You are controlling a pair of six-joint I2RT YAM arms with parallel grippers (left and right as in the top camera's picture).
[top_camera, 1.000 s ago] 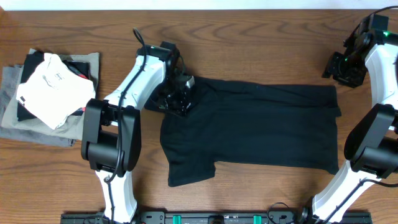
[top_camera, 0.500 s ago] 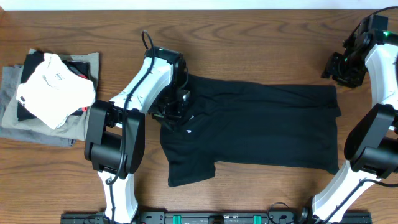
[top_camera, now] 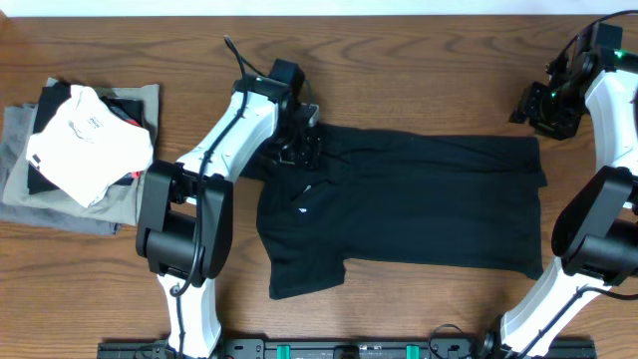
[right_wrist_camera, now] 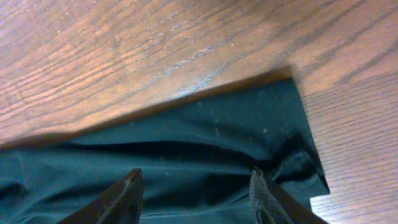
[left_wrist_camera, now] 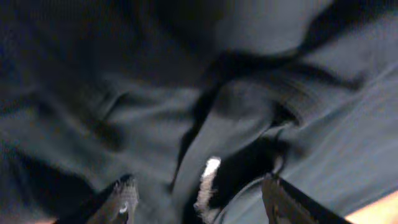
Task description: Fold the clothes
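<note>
The clothes (top_camera: 419,199), a black T-shirt, lie on the table (top_camera: 399,60); pale label (left_wrist_camera: 210,169) unreadable; left gripper (left_wrist_camera: 199,186) released above it, right gripper (right_wrist_camera: 196,180) spread, empty

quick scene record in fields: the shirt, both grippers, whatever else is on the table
garment: black T-shirt spread mostly flat on the table, collar end toward the left arm
label: small pale label showing at the collar
left arm: left gripper open, fingers apart over the rumpled collar area
right arm: right gripper open, above the shirt's far right corner, holding nothing
side pile: white folded garment on top of a grey-olive folded garment, at the table's left end
</note>
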